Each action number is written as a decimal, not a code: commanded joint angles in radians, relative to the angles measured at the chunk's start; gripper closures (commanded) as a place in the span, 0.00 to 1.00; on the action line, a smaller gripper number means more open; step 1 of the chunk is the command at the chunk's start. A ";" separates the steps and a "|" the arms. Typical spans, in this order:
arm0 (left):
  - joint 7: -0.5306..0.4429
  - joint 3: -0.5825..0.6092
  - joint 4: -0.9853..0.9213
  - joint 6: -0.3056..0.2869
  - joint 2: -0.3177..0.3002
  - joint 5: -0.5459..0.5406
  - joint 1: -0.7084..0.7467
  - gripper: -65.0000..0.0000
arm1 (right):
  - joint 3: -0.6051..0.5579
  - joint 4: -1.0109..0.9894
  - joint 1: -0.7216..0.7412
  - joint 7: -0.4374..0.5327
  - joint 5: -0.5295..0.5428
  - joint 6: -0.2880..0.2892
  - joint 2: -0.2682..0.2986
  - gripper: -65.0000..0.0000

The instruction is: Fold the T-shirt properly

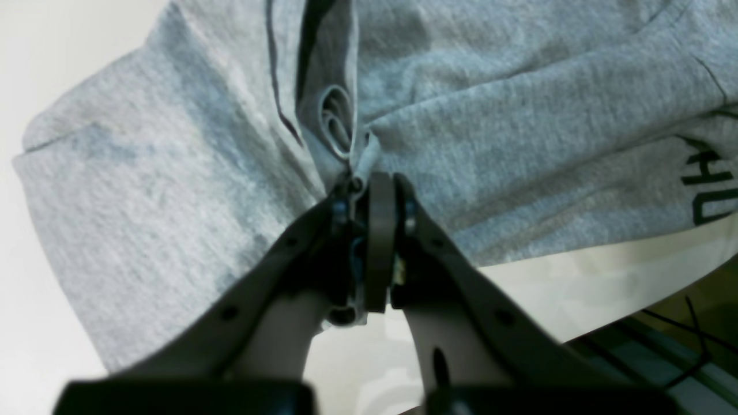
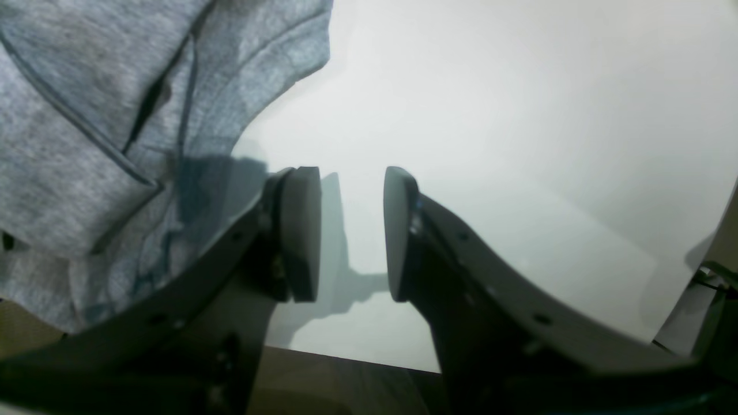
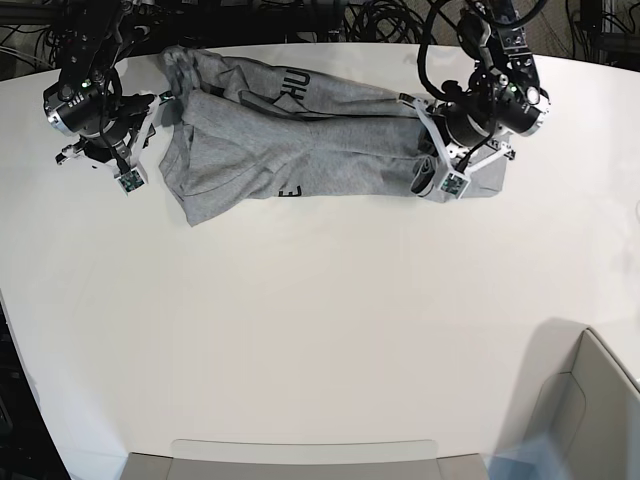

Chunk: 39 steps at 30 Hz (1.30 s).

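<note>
Grey T-shirt (image 3: 300, 150) lies bunched, long axis across the table (image 3: 320, 330); left gripper (image 1: 373, 184) pinches its edge; right gripper (image 2: 351, 230) spread, beside it.

A robotics lab: white table (image 3: 320, 330), cable tangle (image 3: 330, 18) behind.

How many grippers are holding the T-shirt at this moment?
1. The left gripper is shut on a bunched fold of the T-shirt. The right gripper is open over the bare table, beside the shirt.
</note>
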 commanded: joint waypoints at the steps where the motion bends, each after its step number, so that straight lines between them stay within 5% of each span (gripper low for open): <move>1: -0.014 0.016 0.016 -0.001 0.000 -0.011 -0.008 1.00 | 0.002 0.013 0.008 0.002 0.002 0.017 0.006 0.71; 13: -0.014 0.114 0.009 -0.001 -0.005 -0.006 -0.009 1.00 | 0.002 -0.019 0.005 0.002 0.002 0.017 0.006 0.71; 19: -0.014 0.106 0.009 -0.001 -0.006 -0.006 -0.005 0.54 | 0.002 -0.019 0.006 0.002 0.002 0.017 0.006 0.71; 28: -0.014 0.114 0.014 -0.001 -0.008 -0.021 -0.002 0.63 | 0.003 -0.016 0.009 0.002 0.006 0.017 0.005 0.71; 33: -0.014 0.111 0.013 -0.001 -0.008 -0.153 -0.002 0.79 | 0.011 -0.013 0.023 0.002 0.008 0.017 0.005 0.71; 39: -0.014 0.103 0.011 -0.001 -0.008 -0.212 0.021 0.86 | 0.011 -0.013 0.032 0.002 0.008 0.017 0.005 0.71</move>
